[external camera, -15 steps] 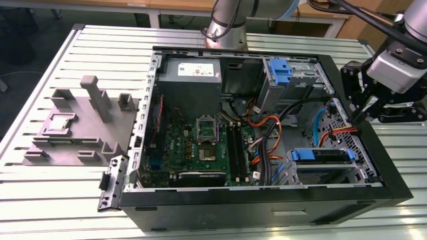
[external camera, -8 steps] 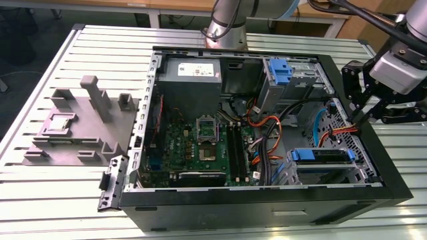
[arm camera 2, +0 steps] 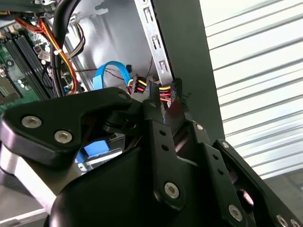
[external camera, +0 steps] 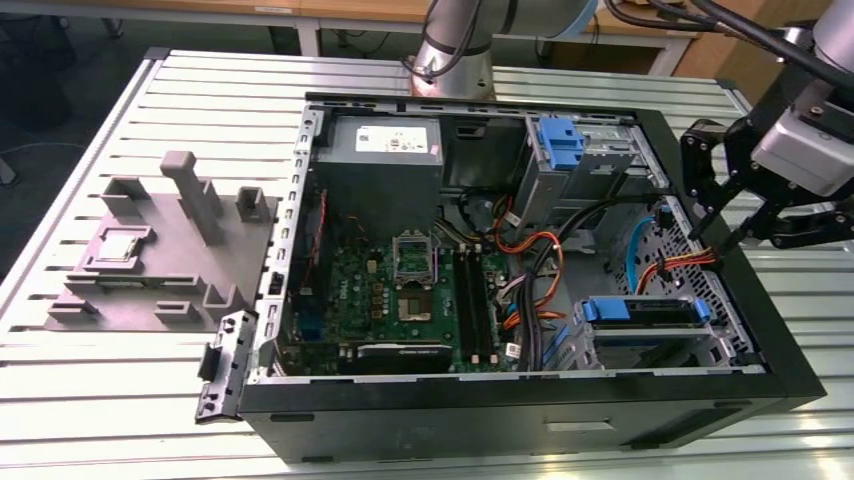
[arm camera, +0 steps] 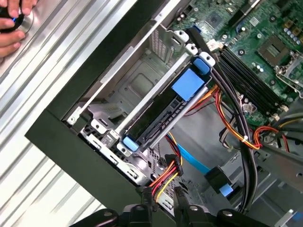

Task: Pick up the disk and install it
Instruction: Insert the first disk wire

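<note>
The disk [external camera: 647, 338], a flat drive in a blue plastic frame, lies in the metal drive cage [external camera: 587, 345] at the near corner of the open computer case, on the exterior view's right. In the first wrist view the disk [arm camera: 158, 118] rests between the cage rails, with a blue tab at each end. My gripper [external camera: 721, 232] hangs over the case's wall on that side, apart from the disk, its black fingers slightly open and holding nothing. In both wrist views the gripper [arm camera: 164, 201] [arm camera 2: 164, 106] sits just beside a power plug [arm camera: 171, 171] with yellow, red and black wires.
A tall blue bracket [external camera: 561, 140] stands at the case's far corner beside the grey power supply [external camera: 387, 145]. Orange and black cables [external camera: 534, 270] cross beside the motherboard [external camera: 400, 290]. A grey fixture block [external camera: 160, 250] sits on the slatted table. A person's hand [arm camera: 10, 21] rests outside the case.
</note>
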Tool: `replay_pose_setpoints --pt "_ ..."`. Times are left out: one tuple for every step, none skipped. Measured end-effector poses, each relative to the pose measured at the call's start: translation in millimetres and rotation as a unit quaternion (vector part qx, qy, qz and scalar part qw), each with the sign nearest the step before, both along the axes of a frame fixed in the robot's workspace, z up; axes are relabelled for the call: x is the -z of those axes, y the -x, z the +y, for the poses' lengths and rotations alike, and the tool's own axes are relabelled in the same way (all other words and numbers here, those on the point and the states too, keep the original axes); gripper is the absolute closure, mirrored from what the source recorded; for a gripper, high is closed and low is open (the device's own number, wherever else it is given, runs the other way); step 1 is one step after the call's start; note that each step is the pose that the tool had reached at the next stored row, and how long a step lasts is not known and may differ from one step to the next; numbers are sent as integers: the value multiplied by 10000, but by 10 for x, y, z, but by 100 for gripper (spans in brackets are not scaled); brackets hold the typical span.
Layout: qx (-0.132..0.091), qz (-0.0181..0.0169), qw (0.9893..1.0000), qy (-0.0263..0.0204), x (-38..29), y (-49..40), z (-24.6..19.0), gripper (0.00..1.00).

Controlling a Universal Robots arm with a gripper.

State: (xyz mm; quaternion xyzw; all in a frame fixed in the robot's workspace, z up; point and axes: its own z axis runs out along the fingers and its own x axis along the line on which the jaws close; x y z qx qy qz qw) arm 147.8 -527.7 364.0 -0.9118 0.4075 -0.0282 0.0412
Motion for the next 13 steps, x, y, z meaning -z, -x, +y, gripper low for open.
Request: replay_pose_setpoints --pt "-60 -4 10000 0 2 0 0 68" --pt "-113 -10 9999 0 3 -1 0 68" --pt "-161 -22 9999 0 4 -1 0 68" --pt "-193 -39 9998 1 6 -1 -6 68" --pt "-213 -57 9998 1 7 -1 -13 68" --pt "-233 -85 9997 2 9 -1 -23 68" --pt "-253 -113 9996 2 10 -1 -31 68" --pt "-277 -135 9995 2 12 0 -37 68" --pt "-315 -148 9994 1 15 -1 -38 68" --pt "-370 -157 9992 2 18 -1 -38 68" --pt "-449 -160 9989 0 24 -1 -39 68" --pt "-540 -163 9984 -1 30 -1 -39 68" --pt "-627 -165 9979 -2 36 0 -39 68"
